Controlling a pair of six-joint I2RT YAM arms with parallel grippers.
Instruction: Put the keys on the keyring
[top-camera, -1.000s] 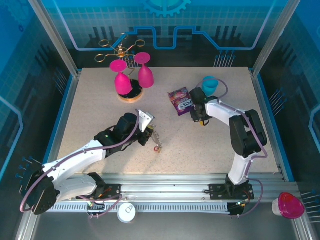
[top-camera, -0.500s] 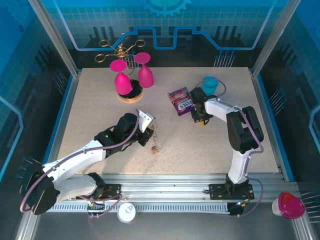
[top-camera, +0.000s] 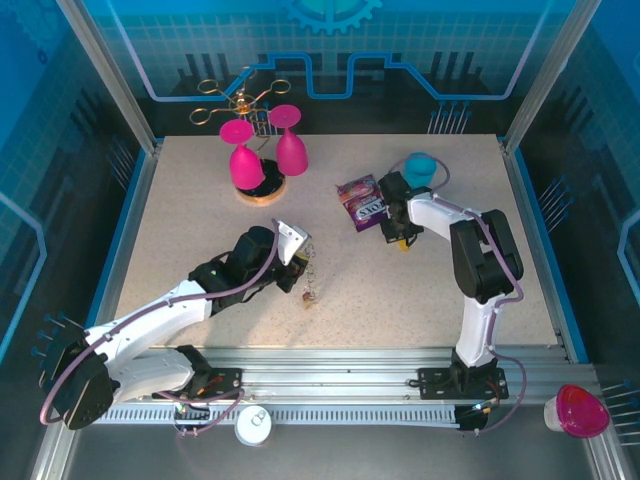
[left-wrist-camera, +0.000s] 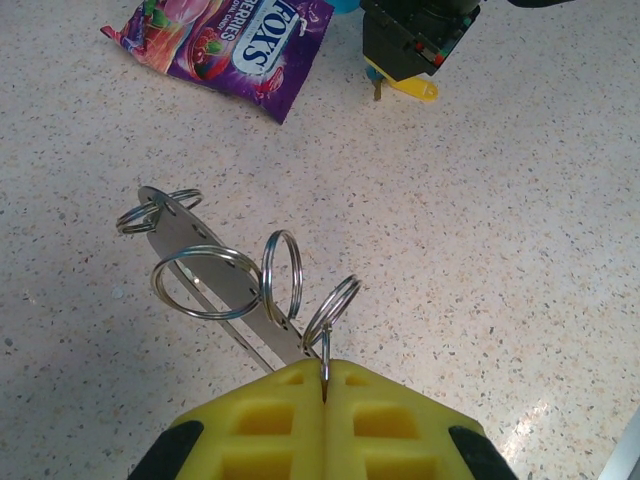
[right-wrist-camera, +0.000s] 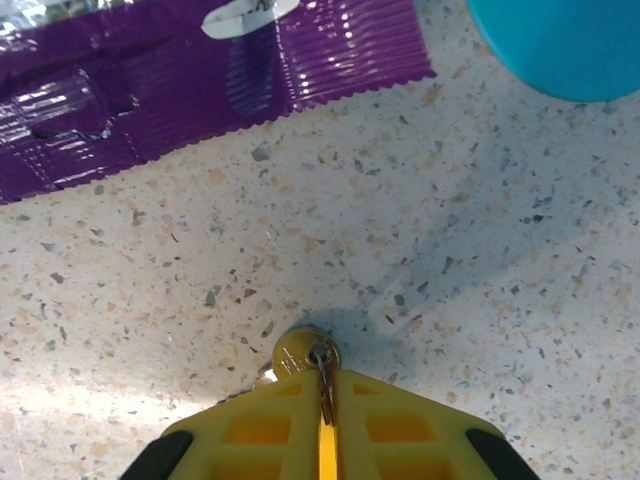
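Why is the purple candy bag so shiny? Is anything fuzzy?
Right wrist view: light glares off the crinkly candy bag in white streaks, and a bright patch lies on the table; the key looks sharp. Left wrist view: the keyring is sharp, glinting, with thin shadows beside it.

Right tool (right-wrist-camera: 322, 392) pinches a small brassy round-headed metal key (right-wrist-camera: 300, 353) between its yellow pads (right-wrist-camera: 250, 435), the head poking out over the speckled table (right-wrist-camera: 450, 290). Crinkled purple foil packet (right-wrist-camera: 200, 90) top left, turquoise round object (right-wrist-camera: 560, 40) top right.
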